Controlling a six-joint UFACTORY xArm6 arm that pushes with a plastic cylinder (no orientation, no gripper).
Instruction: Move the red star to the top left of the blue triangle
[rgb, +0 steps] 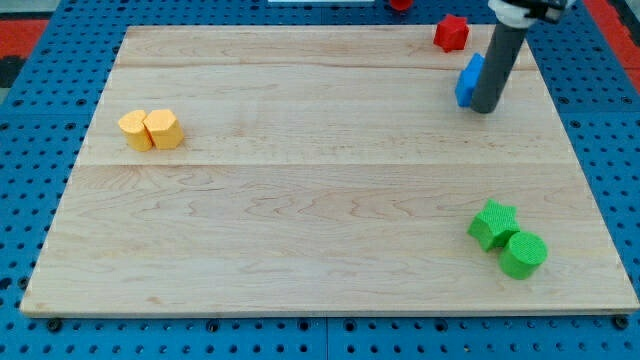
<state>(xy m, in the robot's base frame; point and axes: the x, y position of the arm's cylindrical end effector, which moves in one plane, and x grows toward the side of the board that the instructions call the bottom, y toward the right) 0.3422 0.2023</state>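
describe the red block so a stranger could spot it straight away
Start at the pale wooden board and go to its corner at the view's top right. The small red star-shaped block sits there near the top edge, up and left of the blue block that my tip touches. It is the board's only red piece.

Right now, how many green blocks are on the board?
2. A green star sits near the view's bottom right, and a green cylinder touches it just below and to the right. None appear hidden.
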